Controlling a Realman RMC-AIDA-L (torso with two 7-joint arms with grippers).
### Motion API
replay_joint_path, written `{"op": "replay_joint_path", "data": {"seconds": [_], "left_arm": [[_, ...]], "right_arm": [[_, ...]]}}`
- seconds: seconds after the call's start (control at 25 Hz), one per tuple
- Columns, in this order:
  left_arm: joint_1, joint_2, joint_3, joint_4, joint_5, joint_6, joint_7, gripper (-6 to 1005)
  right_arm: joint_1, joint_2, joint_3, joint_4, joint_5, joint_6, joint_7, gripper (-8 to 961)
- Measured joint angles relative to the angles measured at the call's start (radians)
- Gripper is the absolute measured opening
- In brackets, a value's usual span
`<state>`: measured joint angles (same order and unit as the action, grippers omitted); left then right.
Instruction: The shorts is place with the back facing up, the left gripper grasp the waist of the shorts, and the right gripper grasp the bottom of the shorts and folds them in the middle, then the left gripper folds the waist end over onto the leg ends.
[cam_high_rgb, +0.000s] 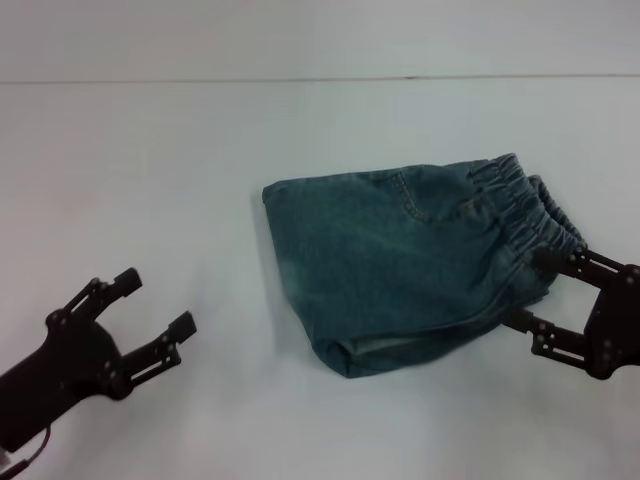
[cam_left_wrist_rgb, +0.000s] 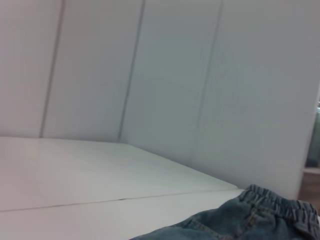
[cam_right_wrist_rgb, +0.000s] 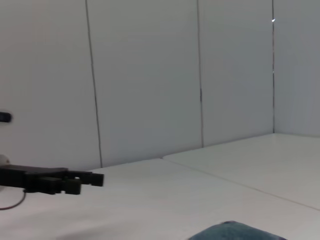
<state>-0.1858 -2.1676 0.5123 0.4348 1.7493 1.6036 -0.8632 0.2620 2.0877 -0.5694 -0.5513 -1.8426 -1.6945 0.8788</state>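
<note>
Blue denim shorts (cam_high_rgb: 410, 260) lie doubled over on the white table (cam_high_rgb: 150, 150), elastic waistband (cam_high_rgb: 520, 205) at the right, leg ends (cam_high_rgb: 295, 270) toward the middle. My right gripper (cam_high_rgb: 532, 290) is open at the waistband end, its fingers on either side of the fabric's edge near the waist. My left gripper (cam_high_rgb: 158, 302) hangs open at the near left, well apart from the shorts and holding nothing. The left wrist view catches the shorts (cam_left_wrist_rgb: 250, 220) and their waistband low in the picture. In the right wrist view a bit of the shorts (cam_right_wrist_rgb: 235, 231) shows, with the left gripper (cam_right_wrist_rgb: 95, 179) farther off.
White wall panels (cam_right_wrist_rgb: 150, 75) stand behind the table. A seam line (cam_high_rgb: 300, 80) runs across the table's far side. Bare white tabletop lies between the left gripper and the shorts.
</note>
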Motion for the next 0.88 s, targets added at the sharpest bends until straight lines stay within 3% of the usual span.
{"op": "replay_joint_path", "data": {"seconds": [0.48, 0.88], "left_arm": [[0.015, -0.001, -0.037, -0.073, -0.007, 0.011, 0.108, 937], [0.016, 0.0, -0.038, -0.075, -0.002, 0.011, 0.112, 937]], "right_arm": [[-0.006, -0.001, 0.012, 0.074, 0.006, 0.031, -0.105, 938], [0.008, -0.002, 0.004, 0.101, 0.001, 0.037, -0.121, 939]]}}
